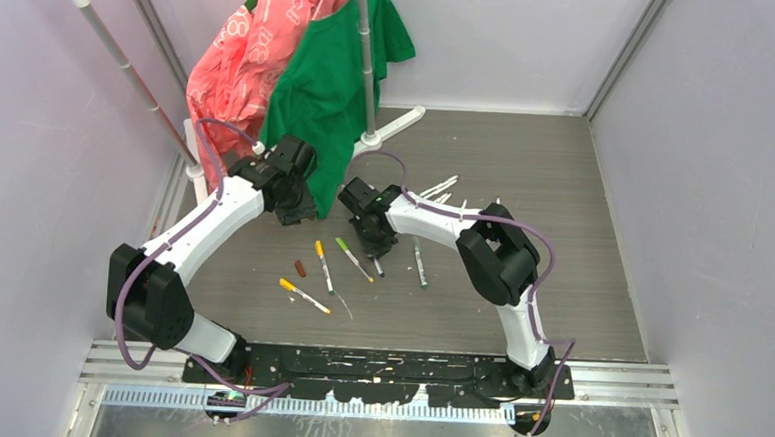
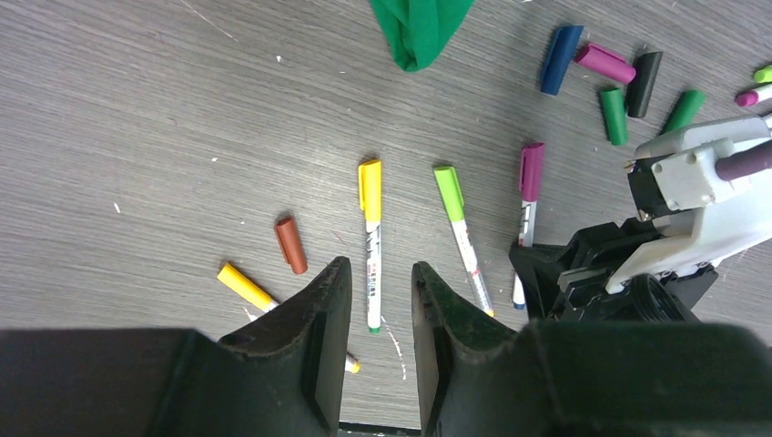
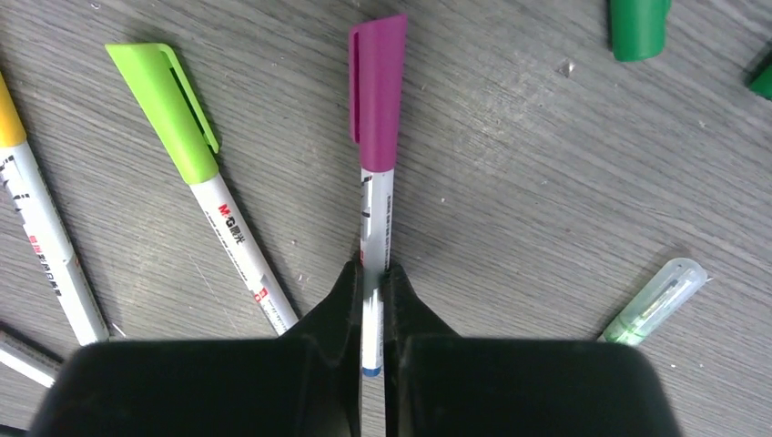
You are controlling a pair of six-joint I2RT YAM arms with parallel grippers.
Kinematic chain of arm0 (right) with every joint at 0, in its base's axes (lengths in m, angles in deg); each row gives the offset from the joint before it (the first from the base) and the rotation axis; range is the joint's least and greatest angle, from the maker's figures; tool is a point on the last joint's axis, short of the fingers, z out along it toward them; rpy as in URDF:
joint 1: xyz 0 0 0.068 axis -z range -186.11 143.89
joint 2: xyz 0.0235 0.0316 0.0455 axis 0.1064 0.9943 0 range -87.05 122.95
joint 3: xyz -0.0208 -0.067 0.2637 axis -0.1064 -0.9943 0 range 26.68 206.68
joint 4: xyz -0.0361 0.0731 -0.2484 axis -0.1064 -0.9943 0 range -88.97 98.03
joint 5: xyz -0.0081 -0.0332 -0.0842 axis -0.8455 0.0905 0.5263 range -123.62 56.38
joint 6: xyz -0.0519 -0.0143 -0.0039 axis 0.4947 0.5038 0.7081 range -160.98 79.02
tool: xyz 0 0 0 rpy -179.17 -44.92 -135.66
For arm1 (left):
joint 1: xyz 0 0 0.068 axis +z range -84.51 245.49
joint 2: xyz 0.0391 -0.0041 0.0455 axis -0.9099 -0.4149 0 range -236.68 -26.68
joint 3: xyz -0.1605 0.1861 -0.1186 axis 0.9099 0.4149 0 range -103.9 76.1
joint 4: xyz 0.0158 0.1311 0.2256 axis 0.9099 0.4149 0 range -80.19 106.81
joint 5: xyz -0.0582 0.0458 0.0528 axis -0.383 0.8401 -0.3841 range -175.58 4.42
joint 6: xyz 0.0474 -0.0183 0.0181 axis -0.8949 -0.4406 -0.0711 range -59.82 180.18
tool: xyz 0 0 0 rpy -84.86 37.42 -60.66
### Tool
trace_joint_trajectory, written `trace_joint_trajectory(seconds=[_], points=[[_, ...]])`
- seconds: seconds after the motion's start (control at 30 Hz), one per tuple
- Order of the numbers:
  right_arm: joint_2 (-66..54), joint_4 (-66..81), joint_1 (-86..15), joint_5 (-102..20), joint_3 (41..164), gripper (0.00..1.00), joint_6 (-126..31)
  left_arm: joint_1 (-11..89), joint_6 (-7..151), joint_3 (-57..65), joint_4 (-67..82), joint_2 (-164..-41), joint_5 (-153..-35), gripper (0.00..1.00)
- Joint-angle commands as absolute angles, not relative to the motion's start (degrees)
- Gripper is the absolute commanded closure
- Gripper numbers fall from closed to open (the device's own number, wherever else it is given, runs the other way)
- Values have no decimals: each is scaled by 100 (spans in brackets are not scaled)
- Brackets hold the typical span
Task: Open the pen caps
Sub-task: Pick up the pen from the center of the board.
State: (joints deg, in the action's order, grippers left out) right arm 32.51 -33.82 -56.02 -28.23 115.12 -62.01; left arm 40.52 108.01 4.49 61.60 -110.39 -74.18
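My right gripper [image 3: 370, 273] is shut on the white barrel of a pen [image 3: 375, 214] that lies on the table, its magenta cap [image 3: 376, 91] still on and pointing away. A lime-capped pen [image 3: 168, 105] lies just to its left. My left gripper [image 2: 376, 269] hangs open above the table with nothing between its fingers; below it lies a yellow-capped pen [image 2: 370, 228]. A loose brown cap [image 2: 290, 244] and another yellow-capped pen [image 2: 244, 287] lie to the left. Several loose caps lie beyond my right gripper, among them blue [image 2: 559, 57], magenta [image 2: 604, 63], black [image 2: 644, 82] and green [image 2: 614, 114].
A clothes rack pole [image 1: 367, 57] stands at the back with a green shirt [image 1: 325, 85] and a pink garment [image 1: 242, 61] hanging down near my left gripper [image 1: 292, 209]. More pens [image 1: 419, 262] lie by my right arm. A clear cap [image 3: 655, 300] lies to the right.
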Motion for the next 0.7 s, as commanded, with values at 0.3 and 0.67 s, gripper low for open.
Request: trace_joint_trajectory(seconds=[0.3, 0.67], points=[[2128, -3216, -5603, -3275, 11387, 99, -6219, 4089, 11363, 463, 5139, -11281, -8514, 68], [1920, -3197, -5586, -3856, 11675, 99, -6426, 4088, 11888, 535, 4584, -11735, -9172, 67]])
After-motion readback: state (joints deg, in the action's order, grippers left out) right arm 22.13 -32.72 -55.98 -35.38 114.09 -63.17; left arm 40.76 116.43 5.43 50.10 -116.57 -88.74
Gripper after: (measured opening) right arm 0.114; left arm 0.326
